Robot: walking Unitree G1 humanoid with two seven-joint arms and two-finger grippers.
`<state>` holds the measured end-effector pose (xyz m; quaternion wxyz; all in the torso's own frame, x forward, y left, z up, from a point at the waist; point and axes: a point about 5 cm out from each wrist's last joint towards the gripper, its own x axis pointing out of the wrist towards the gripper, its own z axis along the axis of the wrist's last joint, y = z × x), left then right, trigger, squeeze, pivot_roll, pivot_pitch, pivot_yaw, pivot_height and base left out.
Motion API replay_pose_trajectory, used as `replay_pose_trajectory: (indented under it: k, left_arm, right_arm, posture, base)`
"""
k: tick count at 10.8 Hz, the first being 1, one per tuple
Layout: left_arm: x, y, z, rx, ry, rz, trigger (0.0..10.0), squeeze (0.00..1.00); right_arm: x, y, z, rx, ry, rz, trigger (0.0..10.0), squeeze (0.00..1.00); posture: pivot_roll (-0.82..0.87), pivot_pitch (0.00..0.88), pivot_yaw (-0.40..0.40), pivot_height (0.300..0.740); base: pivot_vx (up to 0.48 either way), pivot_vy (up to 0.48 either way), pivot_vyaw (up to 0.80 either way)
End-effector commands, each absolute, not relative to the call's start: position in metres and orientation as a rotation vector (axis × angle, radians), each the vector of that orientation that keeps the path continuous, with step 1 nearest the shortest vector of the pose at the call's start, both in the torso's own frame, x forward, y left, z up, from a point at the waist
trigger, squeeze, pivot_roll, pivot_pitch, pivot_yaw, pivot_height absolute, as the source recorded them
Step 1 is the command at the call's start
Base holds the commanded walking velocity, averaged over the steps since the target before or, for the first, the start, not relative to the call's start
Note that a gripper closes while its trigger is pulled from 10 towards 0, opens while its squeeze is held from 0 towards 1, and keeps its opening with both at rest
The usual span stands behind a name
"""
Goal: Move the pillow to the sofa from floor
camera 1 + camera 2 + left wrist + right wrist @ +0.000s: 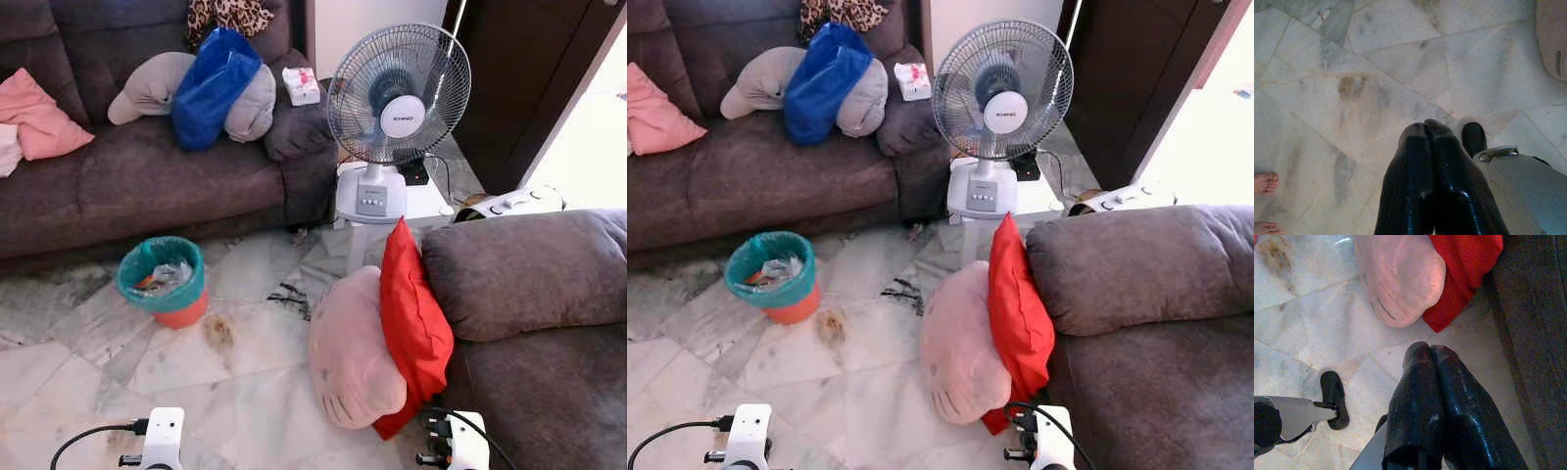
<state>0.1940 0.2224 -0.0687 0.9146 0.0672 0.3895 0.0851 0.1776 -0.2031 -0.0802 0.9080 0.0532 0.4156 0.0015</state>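
A pink cat-face pillow point(351, 354) stands on the marble floor, leaning on a red pillow point(416, 318). The red one rests against the front of the brown sofa point(534, 279) on the right. My right gripper point(1429, 350) hangs high over the floor just short of both pillows, its fingers shut with nothing between them. The pink pillow point(1400, 279) and the red pillow point(1462, 269) lie just ahead of its tips. My left gripper point(1425, 128) hangs shut over bare tiles, with an edge of the pink pillow point(1552, 39) off to one side.
A standing fan point(397, 108) stands behind the pillows. A bin with a teal liner point(162, 279) sits on the floor to the left, near a brown stain point(217, 331). A second sofa point(147, 186) at the back holds cushions and a blue bag point(211, 86). A person's bare toes point(1265, 182) are near my left gripper.
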Motion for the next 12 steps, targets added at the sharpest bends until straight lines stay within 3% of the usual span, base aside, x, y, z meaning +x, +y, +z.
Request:
replay_pose_trajectory:
  k: [1,3,5,10,11,12]
  left_arm:
    - [0.188,0.224,-0.072,0.142,0.831,0.187,10.0,0.0]
    - [0.188,0.224,-0.072,0.142,0.831,0.188,10.0,0.0]
    - [0.188,0.225,-0.072,0.143,0.829,0.189,10.0,0.0]
    - [0.197,0.225,-0.067,0.163,0.798,0.185,10.0,0.0]
    - [0.213,0.237,-0.051,0.227,0.67,0.266,10.0,0.0]
    - [0.229,0.246,-0.033,0.17,0.538,0.341,10.0,0.0]
  right_arm:
    - [0.173,-0.204,-0.082,0.11,0.876,-0.004,10.0,0.0]
    - [0.174,-0.202,-0.083,0.096,0.893,0.013,10.0,0.0]
    - [0.176,-0.2,-0.082,0.111,0.875,0.015,10.0,0.0]
    - [0.177,-0.202,-0.081,0.127,0.858,0.001,10.0,0.0]
    - [0.186,-0.203,-0.075,0.139,0.792,-0.009,10.0,0.0]
    - [0.205,-0.208,-0.06,0.2,0.653,-0.052,10.0,0.0]
  posture:
    - [0.05,0.113,0.007,0.693]
    - [0.05,0.111,0.007,0.693]
    - [0.05,0.11,0.008,0.663]
    - [0.05,0.108,0.007,0.663]
    - [0.05,0.111,0.008,0.663]
    - [0.05,0.116,0.007,0.663]
  base:
    - [0.0,0.0,0.0]
    - [0.0,0.0,0.0]
    - [0.0,0.0,0.0]
    - [0.0,0.0,0.0]
    - [0.0,0.0,0.0]
    - [0.0,0.0,0.0]
